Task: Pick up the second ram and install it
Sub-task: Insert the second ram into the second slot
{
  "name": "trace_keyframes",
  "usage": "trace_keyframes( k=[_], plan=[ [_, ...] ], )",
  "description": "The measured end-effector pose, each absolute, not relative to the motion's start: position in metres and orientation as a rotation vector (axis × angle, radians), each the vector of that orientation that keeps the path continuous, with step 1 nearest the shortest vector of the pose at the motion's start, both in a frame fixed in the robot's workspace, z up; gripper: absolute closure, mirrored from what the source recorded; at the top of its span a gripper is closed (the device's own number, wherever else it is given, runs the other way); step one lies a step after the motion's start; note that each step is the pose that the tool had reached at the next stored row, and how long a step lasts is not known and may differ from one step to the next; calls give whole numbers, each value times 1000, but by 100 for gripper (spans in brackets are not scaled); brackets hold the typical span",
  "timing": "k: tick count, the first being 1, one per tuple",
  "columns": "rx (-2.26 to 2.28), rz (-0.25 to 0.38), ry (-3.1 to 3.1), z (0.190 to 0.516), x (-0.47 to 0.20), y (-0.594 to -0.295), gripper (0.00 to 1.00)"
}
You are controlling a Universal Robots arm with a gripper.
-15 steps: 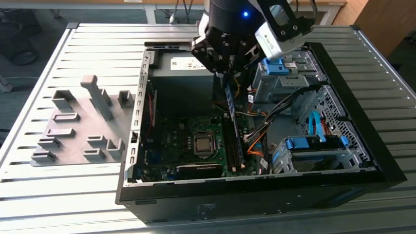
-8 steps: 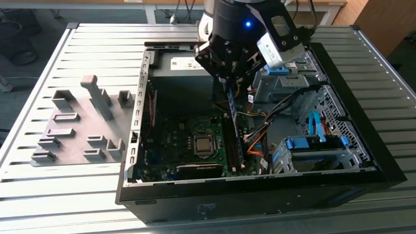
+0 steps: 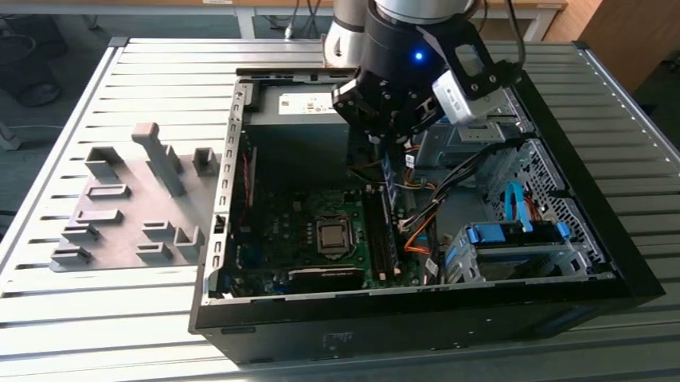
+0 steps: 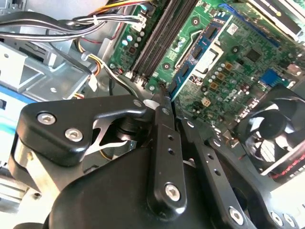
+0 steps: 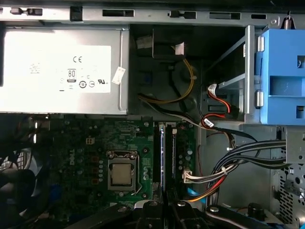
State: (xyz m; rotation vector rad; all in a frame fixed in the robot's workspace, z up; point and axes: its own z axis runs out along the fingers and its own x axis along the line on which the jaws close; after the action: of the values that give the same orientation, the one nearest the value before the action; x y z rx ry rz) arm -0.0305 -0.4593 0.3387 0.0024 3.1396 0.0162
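Note:
My gripper [image 3: 391, 145] hangs inside the open computer case [image 3: 228, 199] and is shut on the second ram [image 3: 389, 171], a thin blue-teal stick hanging down from the fingers. In the second wrist view the black fingers [image 4: 162, 119] pinch the ram [image 4: 190, 64] at its near end, and it runs out towards the green motherboard [image 4: 238, 52]. In the first wrist view the ram [image 5: 162, 152] shows edge-on, lined up along the long dark memory slots [image 5: 171, 157] beside the processor socket [image 5: 121, 172]. The stick is above the slots, apart from them.
A grey fixture plate [image 3: 138, 211] with upright blocks lies on the slatted table at the exterior view's left. Inside the case are a silver power supply [image 5: 62, 71], a blue drive cage [image 3: 510, 239], loose cable bundles [image 5: 238, 162] and a black fan [image 4: 271, 133].

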Motion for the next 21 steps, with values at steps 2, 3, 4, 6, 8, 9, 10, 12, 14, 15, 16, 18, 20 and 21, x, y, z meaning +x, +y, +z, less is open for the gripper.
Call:
trace_keyframes(
  k=[2,3,4,6,8,9,10,12,14,15,16,18,20,21],
  plan=[
    [5,16,3141,335,-30,-459,86],
    [6,16,3141,333,-30,-459,86],
    [6,16,3142,332,-29,-459,86],
    [7,16,3145,331,-29,-459,86],
    [8,2,3145,331,-29,-459,86],
    [9,0,3145,330,-29,-459,86],
    [9,-1,3145,330,-29,-459,86],
    [9,-1,3145,329,-28,-459,86],
    [9,-1,3145,328,-28,-459,86],
    [9,-1,3145,327,-28,-459,86],
    [9,-1,3145,325,-28,-459,86],
    [9,-1,3145,321,-28,-459,86],
    [9,-1,3146,318,-28,-460,86],
    [9,-2,3149,316,-28,-462,86]
  ],
)
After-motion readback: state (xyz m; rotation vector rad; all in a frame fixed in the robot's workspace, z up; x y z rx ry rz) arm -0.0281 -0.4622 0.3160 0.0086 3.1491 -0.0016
